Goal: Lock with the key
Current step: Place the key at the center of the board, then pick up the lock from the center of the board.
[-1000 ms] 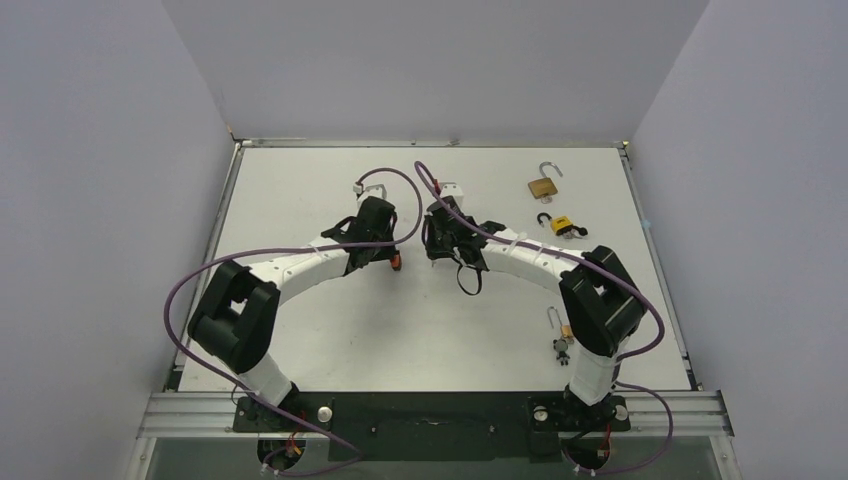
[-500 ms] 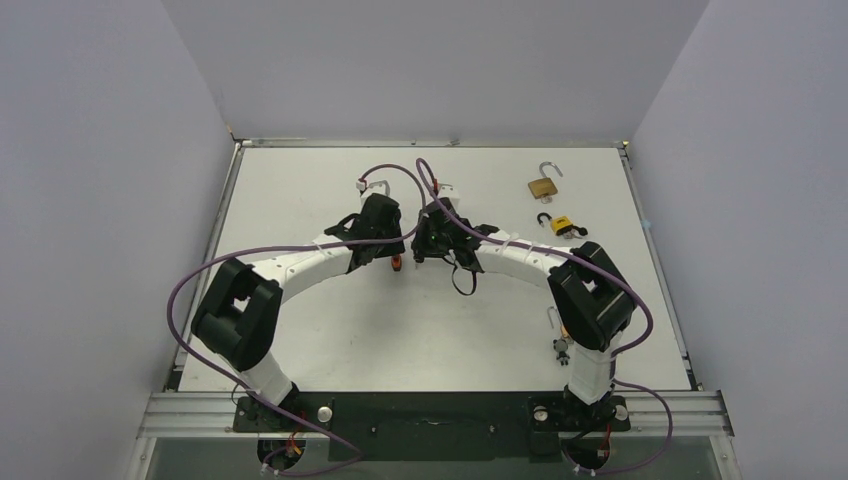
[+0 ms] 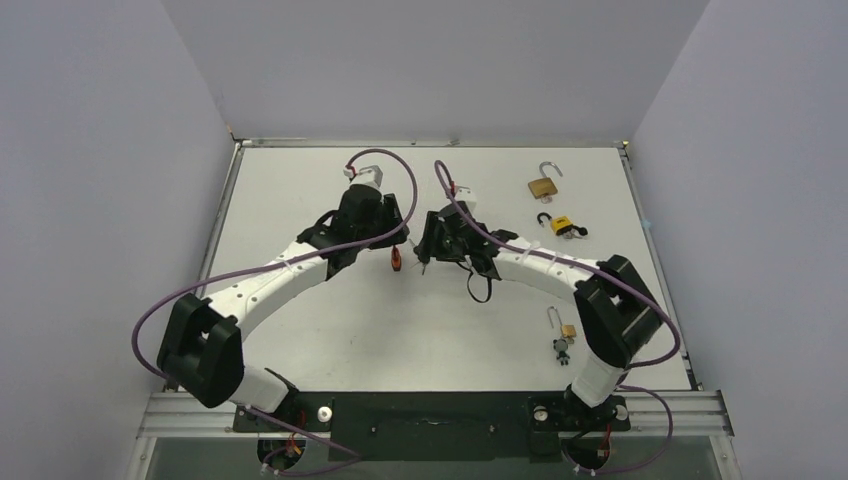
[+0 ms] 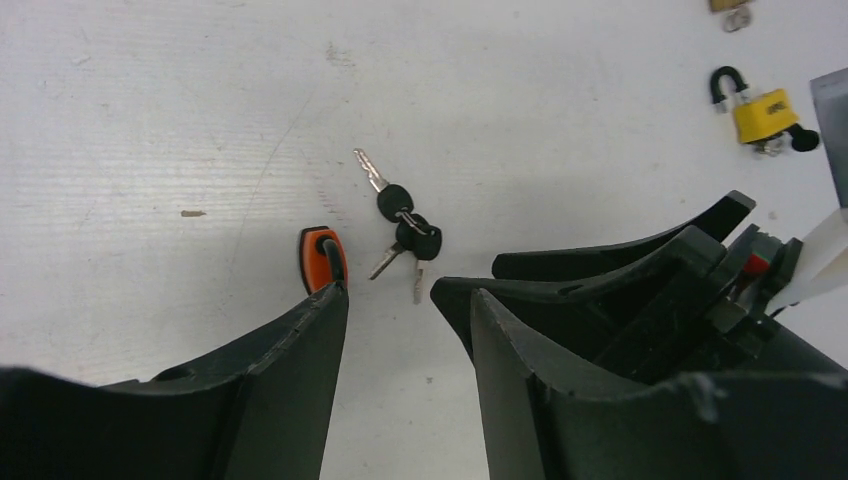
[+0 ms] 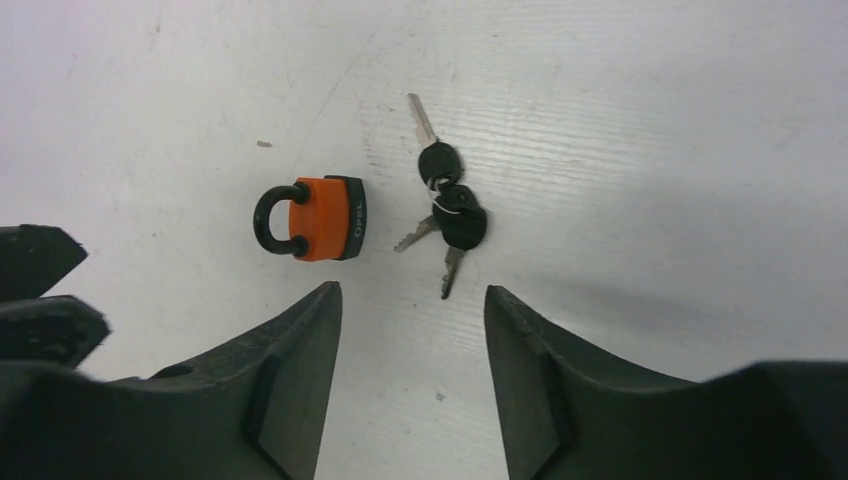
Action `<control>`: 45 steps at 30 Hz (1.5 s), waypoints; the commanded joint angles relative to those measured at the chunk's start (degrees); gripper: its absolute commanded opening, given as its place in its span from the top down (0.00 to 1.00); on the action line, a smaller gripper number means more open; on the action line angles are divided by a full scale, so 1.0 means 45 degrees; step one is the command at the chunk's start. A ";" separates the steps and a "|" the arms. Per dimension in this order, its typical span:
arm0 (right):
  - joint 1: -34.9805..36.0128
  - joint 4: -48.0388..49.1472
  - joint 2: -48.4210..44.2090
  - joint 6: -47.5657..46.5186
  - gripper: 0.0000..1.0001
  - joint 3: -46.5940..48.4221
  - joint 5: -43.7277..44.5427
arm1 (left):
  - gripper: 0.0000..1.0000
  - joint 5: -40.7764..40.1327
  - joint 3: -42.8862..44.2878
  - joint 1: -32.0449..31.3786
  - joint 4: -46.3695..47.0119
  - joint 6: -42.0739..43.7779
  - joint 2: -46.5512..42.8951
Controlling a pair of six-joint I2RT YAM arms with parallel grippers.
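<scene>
Orange-bodied and standing upright on the white table [image 3: 300, 180]: finding the padlock [image 5: 318, 218] so, between the two grippers. Noting the key bunch [image 5: 448, 210] just beside it, not touching, black heads joined on one ring. Finding the left gripper [image 4: 405, 300] spread wide and gripping nothing, one finger's edge overlapping the padlock in its own view. Recording the right gripper [image 5: 412, 295] likewise spread and empty, near padlock and keys. Logging a yellow padlock [image 3: 562, 225] and a brass padlock [image 3: 543, 185] well apart, far right.
</scene>
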 commanded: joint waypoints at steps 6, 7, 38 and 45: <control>-0.1429 -0.1436 -0.4979 0.0702 0.35 -0.2766 0.1953 | 0.50 0.2706 -0.0672 -0.0036 0.0231 0.0106 -0.2519; -0.1705 -0.1770 -0.5334 0.0810 0.32 -0.2991 0.2028 | 0.50 0.2828 -0.0767 -0.0027 0.0260 0.0092 -0.2768; -0.8832 -0.7771 -1.2157 0.6385 0.25 -0.8770 0.3171 | 0.50 0.5154 -0.1739 0.1494 0.0914 -0.0036 -0.4657; -0.9137 -0.8207 -1.1450 0.7115 0.34 -0.8543 0.2834 | 0.50 0.5226 -0.1793 0.1583 0.1082 -0.0240 -0.4541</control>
